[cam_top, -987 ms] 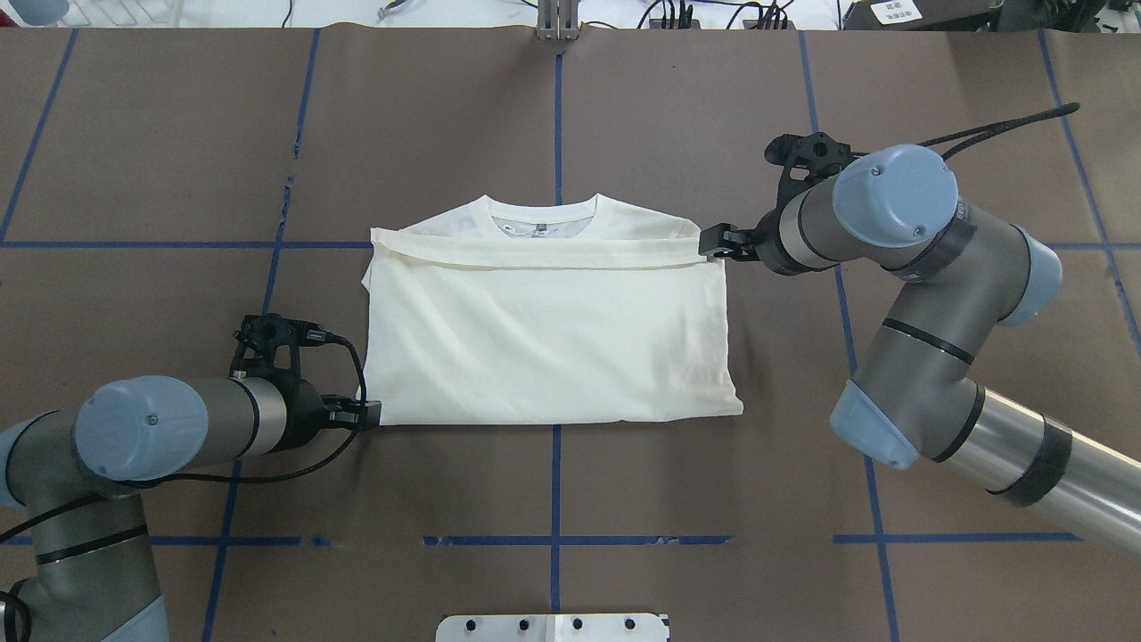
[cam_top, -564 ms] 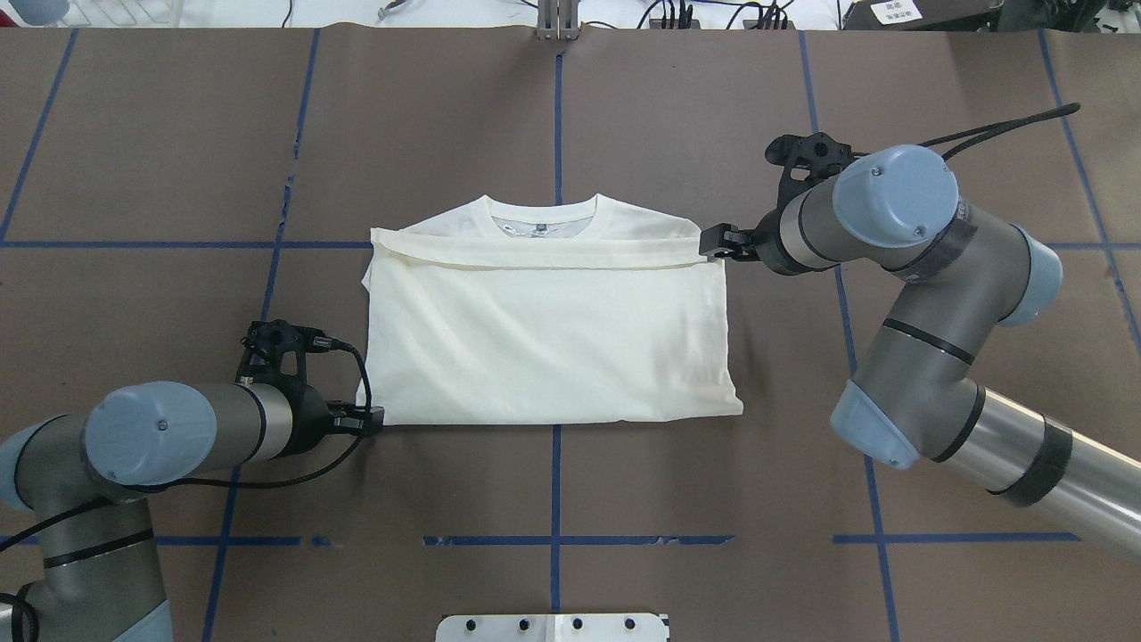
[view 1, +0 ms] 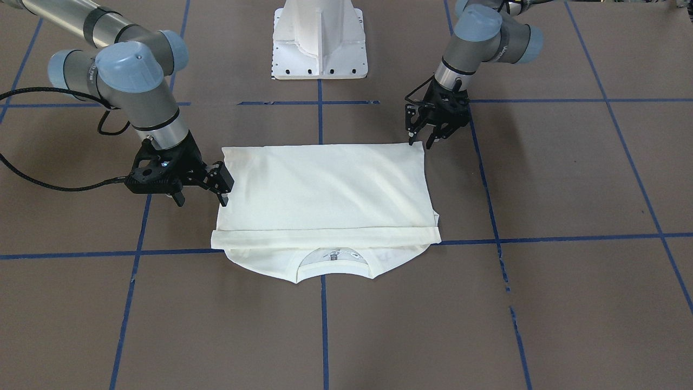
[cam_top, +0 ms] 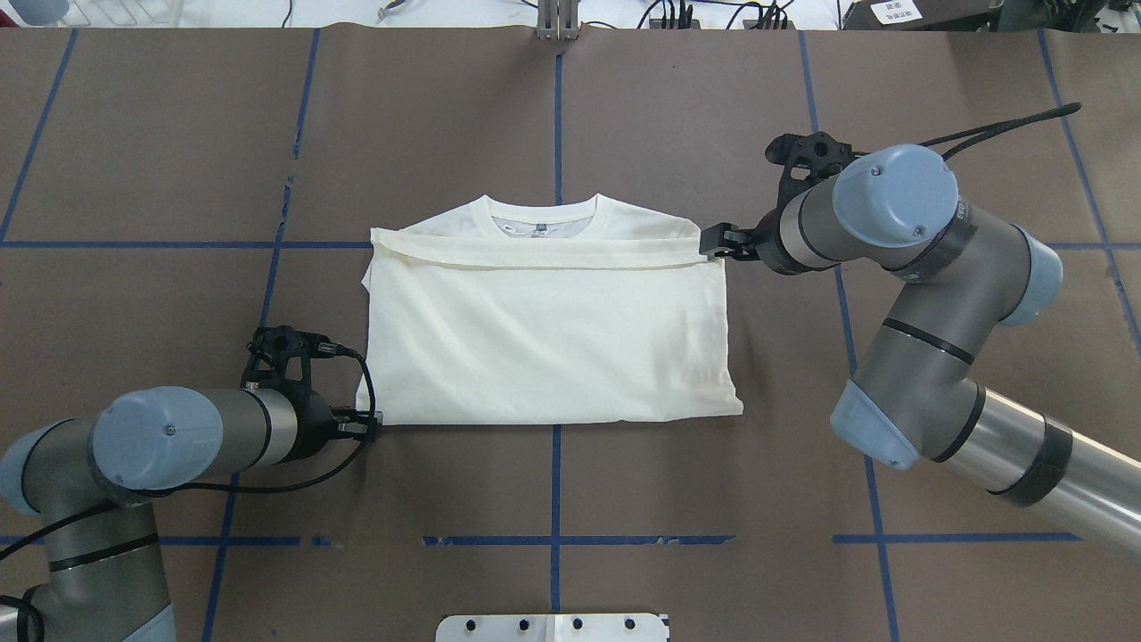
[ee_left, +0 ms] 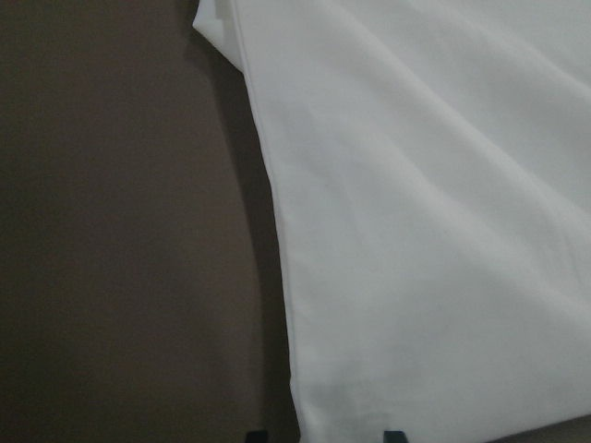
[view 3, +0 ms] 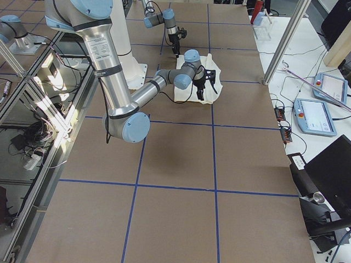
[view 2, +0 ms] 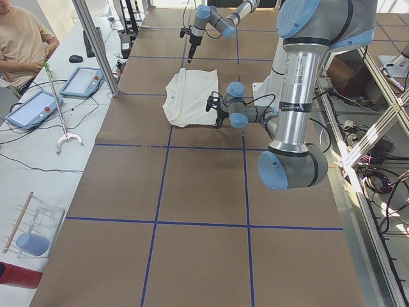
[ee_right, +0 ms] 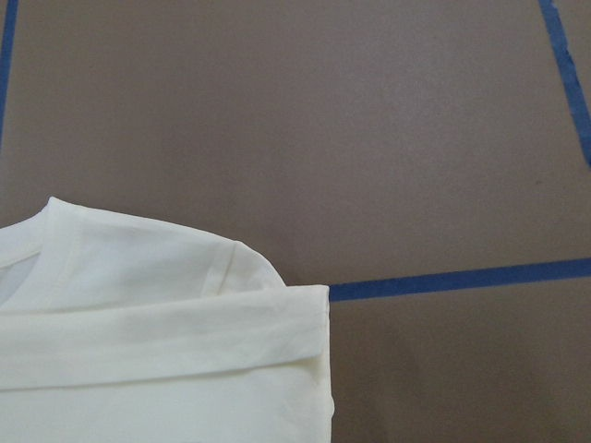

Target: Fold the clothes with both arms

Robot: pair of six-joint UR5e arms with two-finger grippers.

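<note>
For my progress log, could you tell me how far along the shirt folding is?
Done: the shirt lies folded bottom-up, stopping just short of the collar. In hand: the open left gripper straddles its near corner; the open right gripper sits at the far one. Remaining: probably one crosswise fold.

Bright even light, soft shadows, sharp focus

The shirt is seen as soft, matt cream cloth, smooth but faintly creased, with a stitched hem. The table covering appears as matt brown paper, marked with blue tape. The right arm is formed of satin silver-grey metal, with a joint cap of smooth light-blue plastic. The pedestal base is finished in glossy white.
</note>
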